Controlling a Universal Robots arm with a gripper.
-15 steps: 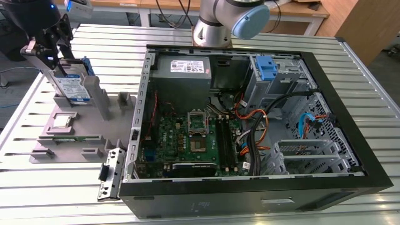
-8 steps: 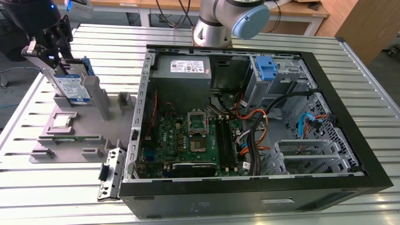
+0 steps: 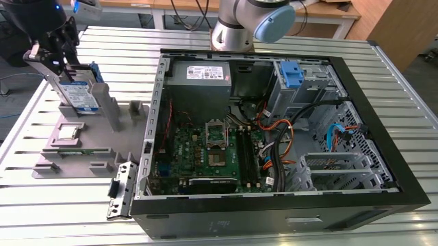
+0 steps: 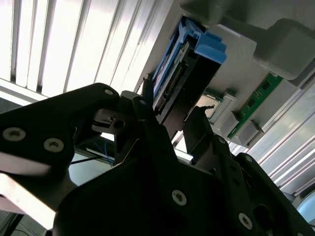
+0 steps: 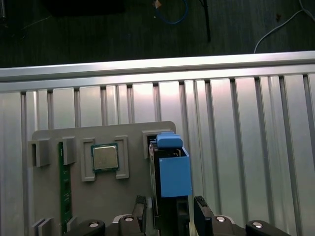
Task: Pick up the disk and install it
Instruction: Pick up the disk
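Silver metal framed in blue plastic, the disk (image 3: 75, 95) stands on edge in a slot of a grey fixture plate (image 3: 89, 148), near the exterior view's left edge. In the first wrist view the disk (image 5: 170, 169) is seen end-on, its blue carrier uppermost. The second wrist view shows the disk (image 4: 179, 88) with its connector edge exposed.

The hand (image 3: 68, 66) is at the disk's upper end. In the first wrist view the hand (image 5: 171, 214) is spread just wider than the disk. Its black fingers (image 5: 202, 216) stand one on each side of the disk, and a thin dark gap shows beside the carrier.

On the same fixture plate (image 5: 128, 191) a processor chip (image 5: 105, 157) sits in a square pocket beside the disk. A green memory stick (image 5: 62, 187) lies in a long slot farther along.

The fixture plate rests on a surface (image 3: 68, 205) of ribbed aluminium slats. An open black computer case (image 3: 274, 215) lies on its side on the same surface, toward the exterior view's right. Inside it are a green motherboard (image 3: 205, 154), a grey power supply (image 3: 200, 74) and a blue bracket (image 3: 291, 76) in the drive bay.

The arm (image 3: 246, 23) rises behind the case. Beyond it are wooden desks (image 3: 329, 13). In the first wrist view a dark floor (image 5: 98, 29) lies past the surface's (image 5: 236, 128) edge, with a blue cable (image 5: 172, 14) on it.
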